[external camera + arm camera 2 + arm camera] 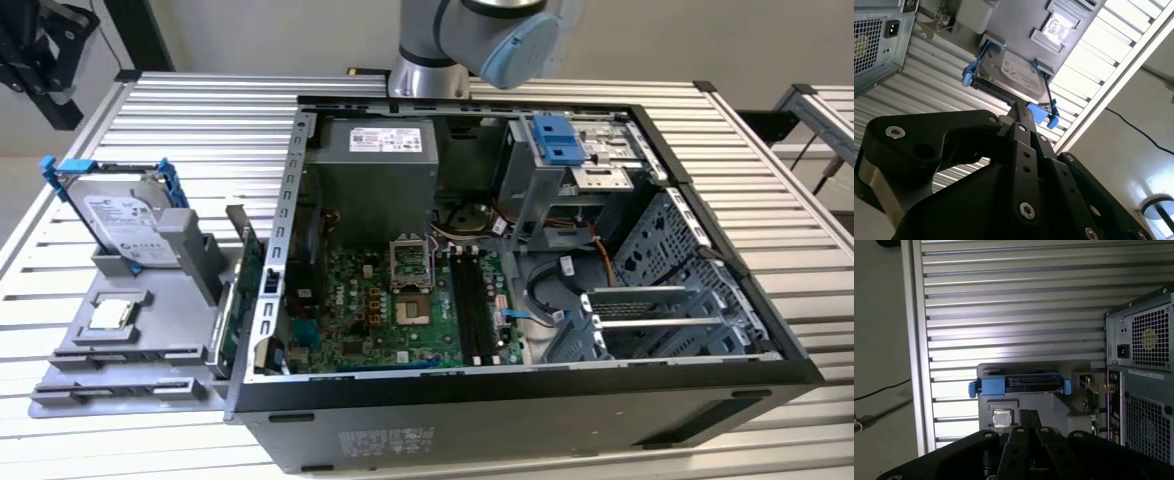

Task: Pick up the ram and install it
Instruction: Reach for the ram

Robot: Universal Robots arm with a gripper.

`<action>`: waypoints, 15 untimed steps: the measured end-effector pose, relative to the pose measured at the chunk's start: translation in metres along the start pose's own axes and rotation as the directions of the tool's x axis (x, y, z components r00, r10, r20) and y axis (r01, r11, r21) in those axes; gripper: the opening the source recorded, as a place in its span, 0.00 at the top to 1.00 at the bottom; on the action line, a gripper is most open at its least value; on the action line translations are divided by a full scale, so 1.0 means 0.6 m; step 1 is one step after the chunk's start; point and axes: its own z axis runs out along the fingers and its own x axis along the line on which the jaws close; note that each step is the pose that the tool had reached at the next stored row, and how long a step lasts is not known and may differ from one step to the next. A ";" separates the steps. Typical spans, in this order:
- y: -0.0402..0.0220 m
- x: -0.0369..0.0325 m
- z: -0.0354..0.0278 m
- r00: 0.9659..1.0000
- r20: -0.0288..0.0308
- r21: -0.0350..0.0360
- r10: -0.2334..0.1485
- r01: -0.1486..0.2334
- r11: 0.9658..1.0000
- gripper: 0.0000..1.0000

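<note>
Claw [1017,111]: black fingers pressed together with nothing between them, well apart from the hard drive [1009,75].
Hard drive: stood in a blue bracket on a grey tray [80,385], by the table [200,110] edge at the exterior view's left.
Computer case [534,385]: lay open beside the tray.
Ram: could not tell where.

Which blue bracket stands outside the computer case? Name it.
The blue bracket around the silver hard drive, on the grey tray at the exterior view's left. The other blue bracket sits inside the case.
</note>
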 end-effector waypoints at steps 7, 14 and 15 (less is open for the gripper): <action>-0.001 0.012 0.000 1.000 0.000 0.000 0.000 0.000 1.000 1.00; -0.013 0.012 -0.001 1.000 0.000 0.000 0.000 0.000 1.000 1.00; -0.016 0.011 -0.001 1.000 0.000 0.000 0.000 0.000 1.000 1.00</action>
